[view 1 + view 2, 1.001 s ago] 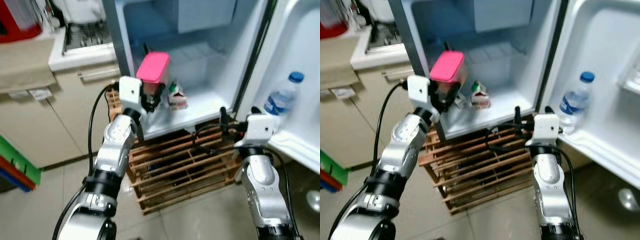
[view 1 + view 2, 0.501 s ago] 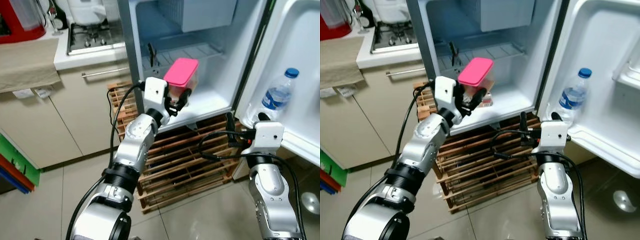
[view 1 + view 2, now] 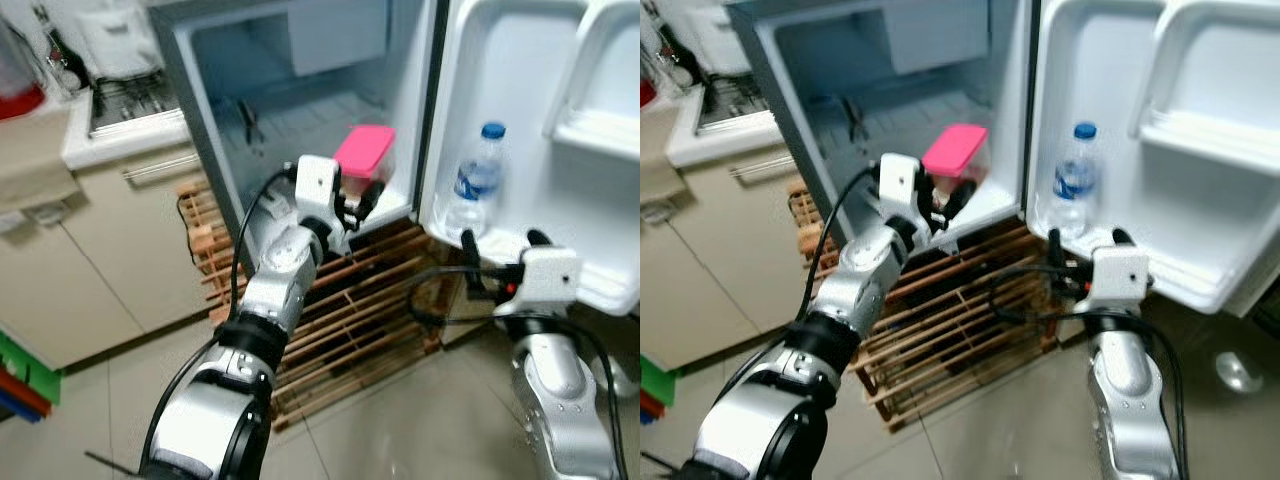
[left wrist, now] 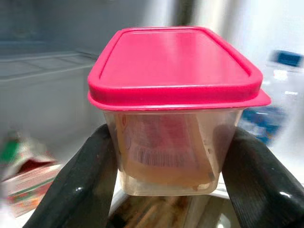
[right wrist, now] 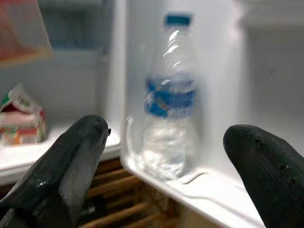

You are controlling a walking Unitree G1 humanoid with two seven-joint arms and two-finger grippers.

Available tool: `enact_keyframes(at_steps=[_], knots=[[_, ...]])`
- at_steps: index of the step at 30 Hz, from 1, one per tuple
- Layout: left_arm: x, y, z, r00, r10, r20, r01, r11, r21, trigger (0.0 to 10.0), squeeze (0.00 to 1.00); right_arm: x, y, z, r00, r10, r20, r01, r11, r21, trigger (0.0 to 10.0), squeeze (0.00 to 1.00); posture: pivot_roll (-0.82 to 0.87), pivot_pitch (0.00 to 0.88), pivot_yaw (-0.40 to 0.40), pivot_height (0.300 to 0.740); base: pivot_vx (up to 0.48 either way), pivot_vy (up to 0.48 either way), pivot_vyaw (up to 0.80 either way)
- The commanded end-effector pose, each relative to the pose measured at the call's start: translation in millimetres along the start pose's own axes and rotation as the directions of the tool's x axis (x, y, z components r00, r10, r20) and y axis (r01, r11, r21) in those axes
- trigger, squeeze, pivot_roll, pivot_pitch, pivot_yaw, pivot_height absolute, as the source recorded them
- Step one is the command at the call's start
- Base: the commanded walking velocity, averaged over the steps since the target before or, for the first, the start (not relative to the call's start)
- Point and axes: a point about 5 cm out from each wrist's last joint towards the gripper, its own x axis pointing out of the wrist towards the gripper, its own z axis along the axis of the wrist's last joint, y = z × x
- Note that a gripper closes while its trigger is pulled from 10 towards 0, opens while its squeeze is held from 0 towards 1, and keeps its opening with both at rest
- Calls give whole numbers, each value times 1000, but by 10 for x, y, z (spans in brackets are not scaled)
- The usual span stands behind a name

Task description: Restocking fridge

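Note:
A clear container with a pink lid (image 4: 173, 71) is held between the black fingers (image 4: 88, 175) of my left gripper (image 3: 357, 193), which is shut on its sides. It hangs just above the fridge's bottom shelf (image 3: 392, 212), at the right side near the door hinge. A small carton (image 4: 26, 175) lies on the same shelf farther in. My right gripper (image 3: 500, 240) is open and holds nothing. It sits low in front of the water bottle (image 3: 473, 190), which stands in the door's lower shelf (image 5: 199, 183).
The fridge stands on a slatted wooden rack (image 3: 340, 300). Its open door (image 3: 560, 130) has an upper shelf on the right. Beige cabinets (image 3: 100, 250) and a stove top (image 3: 130, 100) are on the left. Tiled floor (image 3: 400, 420) lies in front.
The head view has swung right. My left gripper has carried the pink-lidded container from the shelf's left front across to its right side. The right gripper has stayed open near the bottle.

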Motion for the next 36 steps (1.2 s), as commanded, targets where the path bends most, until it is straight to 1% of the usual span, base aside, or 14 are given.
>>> enact_keyframes(at_steps=[1, 3, 6, 10, 12, 14, 20, 24, 28, 34, 36], knots=[[5, 68, 15, 999, 52, 7, -52, 998, -17, 10000, 0, 23, 138, 64, 998, 60, 19, -61, 998, 28, 10000, 0, -228, 0, 94, 740, 442, 0, 0], [5, 80, 6, 998, 63, 0, -63, 998, -16, 10000, 0, 16, 148, 63, 997, 71, 17, -71, 997, 28, 10000, 0, -228, 0, 94, 740, 442, 0, 0], [12, 95, -53, 997, 62, -46, -62, 998, -10, 10000, 0, -60, 149, 40, 994, 110, -4, -110, 994, 21, 10000, 0, -227, 0, 90, 740, 0, 0, 0], [36, 112, -87, 994, 70, -83, -72, 997, -20, 10000, 0, -102, 136, 25, 993, 119, -19, -119, 993, 15, 10000, 0, -235, 0, 92, 740, 0, 0, 0], [53, 110, -75, 994, 70, -83, -73, 997, -22, 10000, 0, -109, 137, 23, 993, 118, -22, -118, 993, 15, 10000, 0, -242, 0, 98, 740, 0, 0, 0], [75, 78, -38, 997, 47, -68, -48, 999, -11, 10000, 0, -108, 144, 24, 993, 118, -23, -118, 993, 16, 10000, 0, -247, 0, 103, 740, 0, 0, 0], [87, 76, -35, 997, 52, -65, -54, 998, -24, 10000, 0, -100, 160, 34, 992, 121, -21, -121, 992, 20, 10000, 0, -247, 0, 103, 740, 0, 0, 0], [105, 73, -32, 996, 50, -69, -52, 998, -20, 10000, 0, -147, 193, 45, 986, 164, -22, -163, 986, 18, 10000, 0, -250, 9, 107, 740, 345, -328, 0], [110, 76, -31, 996, 52, -72, -53, 998, -19, 10000, 0, -175, 193, 37, 984, 177, -29, -176, 984, 18, 10000, 0, -256, 17, 113, 740, 345, -330, 0], [137, 73, -19, 995, 53, -86, -55, 998, -23, 10000, 0, -256, 209, -17, 972, 228, -64, -227, 974, 18, 10000, 0, -266, 29, 118, 740, 346, -329, 0], [144, 65, -24, 994, 58, -92, -62, 997, -35, 10000, 0, -283, 226, -31, 967, 243, -75, -242, 970, 16, 10000, 0, -266, 29, 118, 740, 347, -328, 0]])
